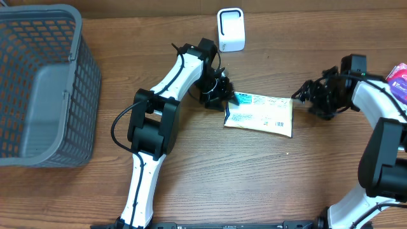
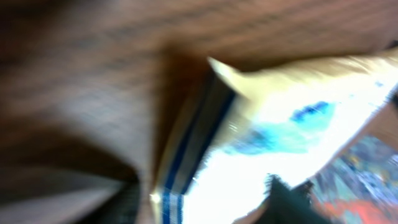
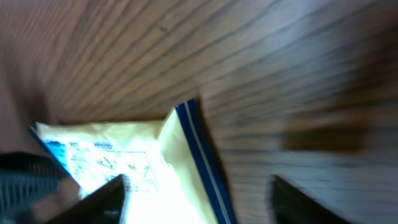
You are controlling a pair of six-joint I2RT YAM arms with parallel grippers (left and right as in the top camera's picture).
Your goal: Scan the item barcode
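The item is a flat cream packet (image 1: 261,116) with blue print, lying on the wooden table. My left gripper (image 1: 224,98) is at its left end. In the blurred left wrist view its fingers (image 2: 286,202) stand wide apart, with the packet's (image 2: 280,130) blue-striped edge between them. My right gripper (image 1: 303,97) is at the packet's right end. In the right wrist view the right gripper (image 3: 198,186) is open, and the packet's (image 3: 124,155) striped corner reaches between its dark fingers (image 3: 106,199). The white scanner (image 1: 231,28) stands at the back of the table.
A large grey mesh basket (image 1: 44,83) fills the left side of the table. A pink and purple package (image 1: 399,77) lies at the far right edge, behind my right arm.
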